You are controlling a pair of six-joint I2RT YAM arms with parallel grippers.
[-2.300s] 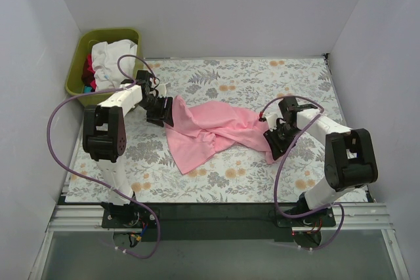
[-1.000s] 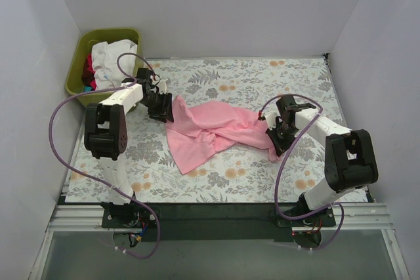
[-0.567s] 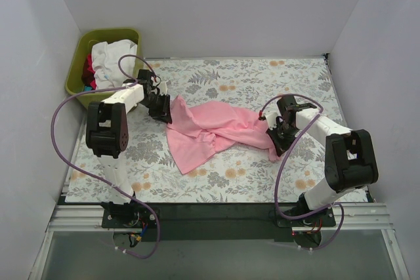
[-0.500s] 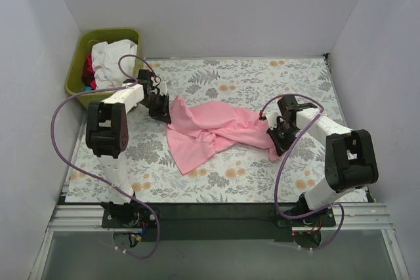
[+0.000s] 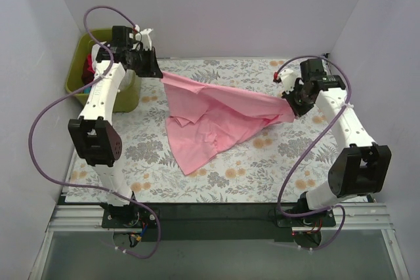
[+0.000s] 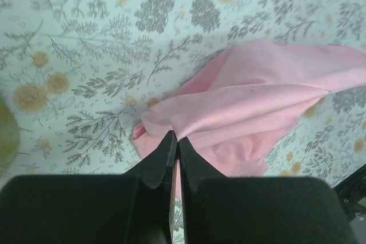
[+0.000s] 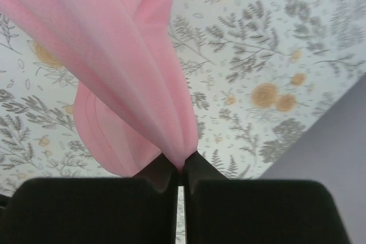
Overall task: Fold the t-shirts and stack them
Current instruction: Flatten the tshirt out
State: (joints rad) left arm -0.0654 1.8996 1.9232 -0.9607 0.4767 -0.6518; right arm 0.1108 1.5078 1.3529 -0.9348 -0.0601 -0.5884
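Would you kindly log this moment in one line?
left gripper shut on light pink cloth t-shirt | right gripper likewise | shirt stretched between

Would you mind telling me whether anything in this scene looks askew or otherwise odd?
The pink t-shirt is lopsided: the left gripper and right gripper each pinch an end, stretching its top edge taut, while the rest sags creased and folded over itself toward the floral mat.
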